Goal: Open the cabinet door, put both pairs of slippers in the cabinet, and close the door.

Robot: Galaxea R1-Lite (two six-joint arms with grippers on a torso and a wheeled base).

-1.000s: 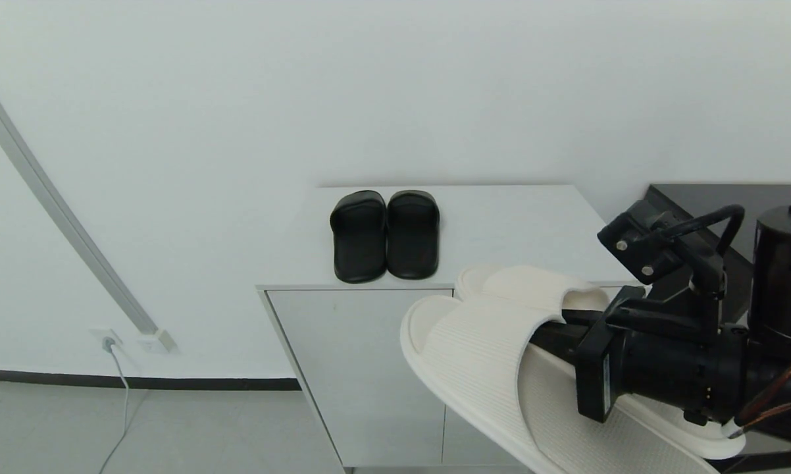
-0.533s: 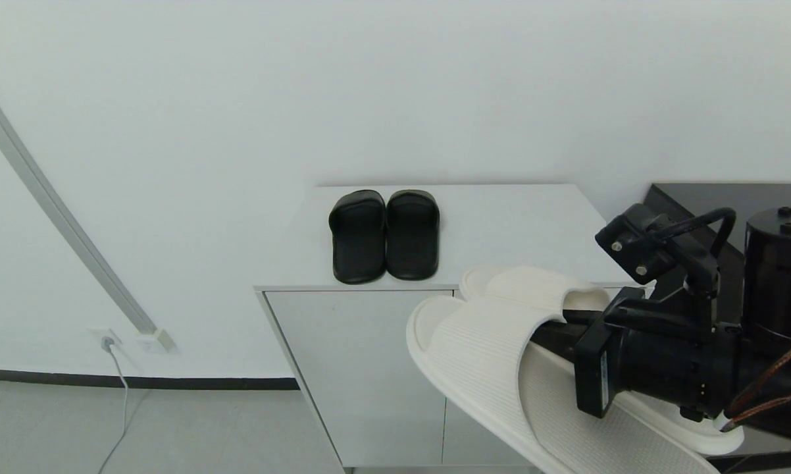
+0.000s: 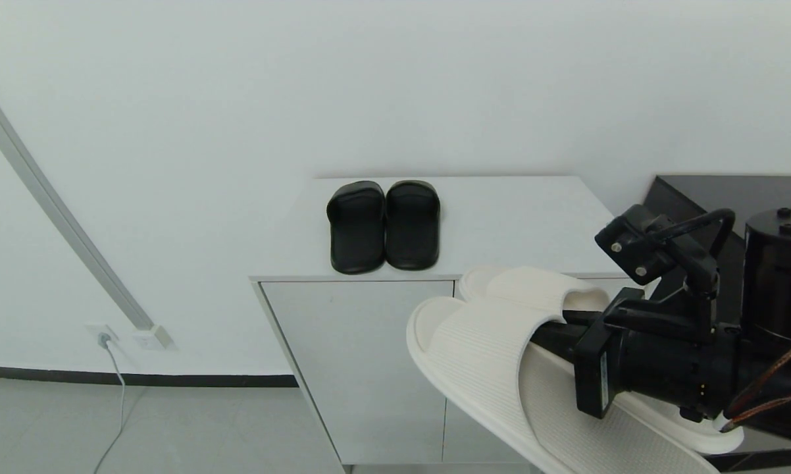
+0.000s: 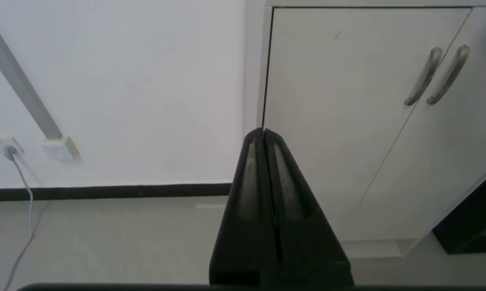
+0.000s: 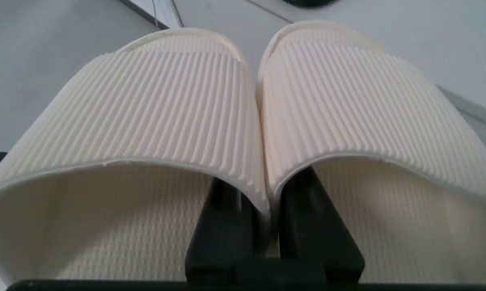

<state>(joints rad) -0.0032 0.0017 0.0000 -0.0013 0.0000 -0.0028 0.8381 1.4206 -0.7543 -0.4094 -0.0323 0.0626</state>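
My right end effector (image 5: 267, 214) is clamped on the white slippers (image 3: 494, 349), a finger inside each pinching the inner strap walls together, in front of the shut cabinet (image 3: 362, 355); they look light and soft, so I expect sag, not slip. The black slippers (image 3: 383, 227) on the cabinet top look stiffer, best pinched likewise. My left end effector (image 4: 264, 162), fingers together, faces the door (image 4: 348, 121).

Head view: raised, facing forward and down at the cabinet (image 3: 362, 355) from moderate distance; left wrist view: low, aimed along the left gripper (image 4: 264, 136) at the same cabinet front and wall socket (image 4: 6, 145); right wrist view: hard against the white slippers (image 5: 170, 105), which the head view also covers.
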